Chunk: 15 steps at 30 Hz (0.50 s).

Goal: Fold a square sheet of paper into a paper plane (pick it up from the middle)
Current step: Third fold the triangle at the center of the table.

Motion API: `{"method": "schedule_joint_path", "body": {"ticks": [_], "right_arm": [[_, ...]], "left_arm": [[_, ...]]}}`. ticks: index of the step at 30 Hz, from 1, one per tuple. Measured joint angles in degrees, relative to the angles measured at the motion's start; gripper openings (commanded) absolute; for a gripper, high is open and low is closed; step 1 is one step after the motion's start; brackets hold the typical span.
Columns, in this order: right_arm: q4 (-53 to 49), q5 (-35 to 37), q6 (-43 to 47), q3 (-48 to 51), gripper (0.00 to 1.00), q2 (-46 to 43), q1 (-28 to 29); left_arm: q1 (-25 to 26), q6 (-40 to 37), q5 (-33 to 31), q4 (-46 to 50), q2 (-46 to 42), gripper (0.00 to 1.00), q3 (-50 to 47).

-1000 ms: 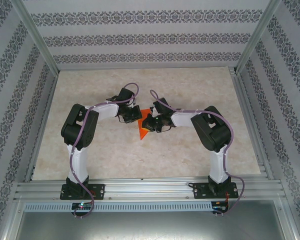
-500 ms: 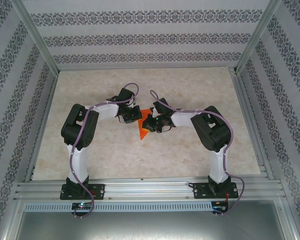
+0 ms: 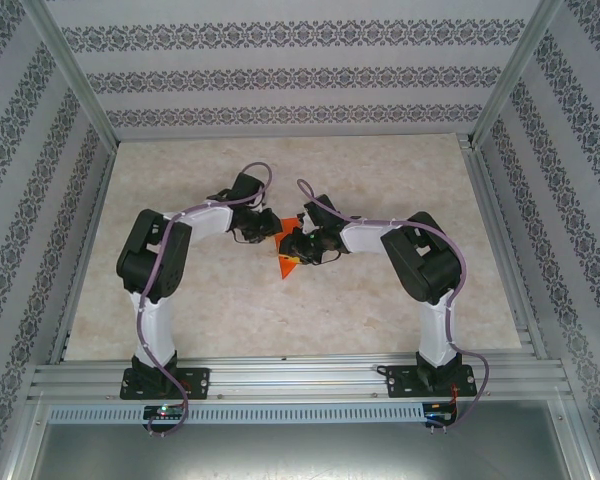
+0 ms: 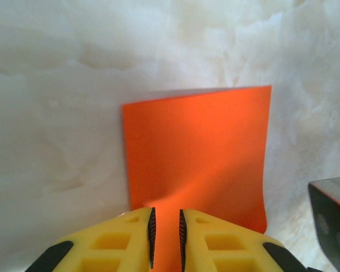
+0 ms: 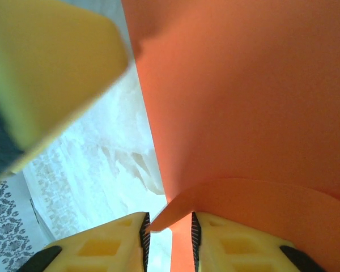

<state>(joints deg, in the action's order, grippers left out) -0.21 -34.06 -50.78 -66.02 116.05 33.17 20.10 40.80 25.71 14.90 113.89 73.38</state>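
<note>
The square sheet of paper (image 3: 287,265) is bright orange-red and sits mid-table between my two grippers, mostly covered by them from above. In the left wrist view the paper (image 4: 198,147) stands as a folded flap, and its near edge runs into the narrow gap of my left gripper (image 4: 165,229), whose jaws stand slightly apart. My right gripper (image 5: 169,238) is also a little open. A curled corner of the paper (image 5: 243,102) lies between its jaws and touches the left pad. From above, my left gripper (image 3: 268,228) and right gripper (image 3: 290,244) nearly meet.
A blurred yellow finger (image 5: 45,68) of the left gripper crowds the top left of the right wrist view. The marble-patterned table (image 3: 180,300) is fenced by aluminium rails (image 3: 290,375) and patterned walls.
Both grippers have gone from shut to slightly open around the paper. The left wrist has shifted a little, and less of the orange sheet shows from above.
</note>
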Motion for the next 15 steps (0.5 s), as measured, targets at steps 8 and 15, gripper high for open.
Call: {"method": "schedule_joint_path", "body": {"ticks": [8, 15], "right_arm": [[-0.1, 0.0, 0.2, -0.1, 0.28, 0.0, 0.0], [-1.3, 1.3, 0.9, -0.1, 0.1, 0.0, 0.0]], "left_arm": [[-1.5, 1.0, -0.9, 0.0, -5.2, 0.21, -3.2], [-1.5, 1.9, 2.2, -1.0, -6.3, 0.09, -7.4]]}}
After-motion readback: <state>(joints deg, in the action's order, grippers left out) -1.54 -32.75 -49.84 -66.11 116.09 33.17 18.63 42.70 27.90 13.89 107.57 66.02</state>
